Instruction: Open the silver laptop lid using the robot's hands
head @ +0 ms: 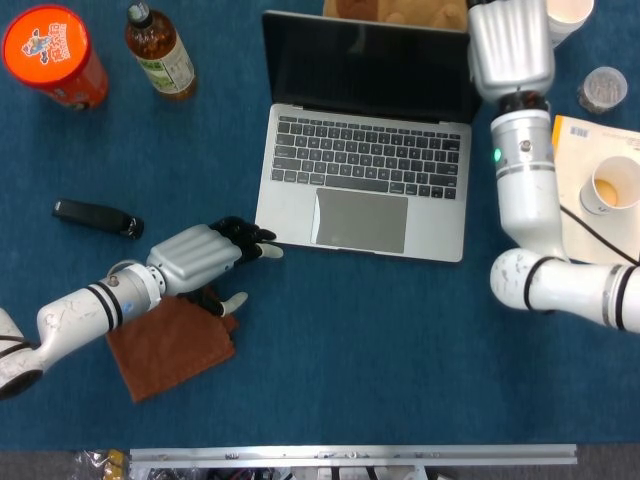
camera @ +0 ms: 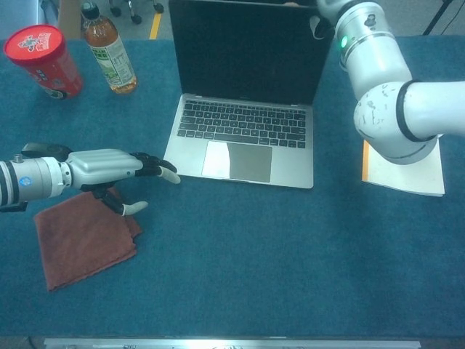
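The silver laptop (head: 360, 170) stands open in the middle of the blue table, its dark-screened lid (head: 365, 65) tilted back past upright; the chest view shows the lid (camera: 243, 51) as well. My right hand (head: 510, 45) lies at the lid's upper right corner, with its fingers running out past the top of the frame. Only its wrist and forearm (camera: 370, 58) show clearly in the chest view. My left hand (head: 195, 258) rests low on the table, holding nothing, its pale fingertips at the front left corner of the laptop base. In the chest view the left hand (camera: 109, 169) reaches in from the left.
A brown cloth (head: 170, 345) lies under my left wrist, a black object (head: 95, 218) beyond it. A red can (head: 52, 55) and a bottle (head: 160, 52) stand back left. A plush toy (head: 395, 10) sits behind the lid. At right lie a yellow book (head: 585, 190) and cups (head: 612, 185).
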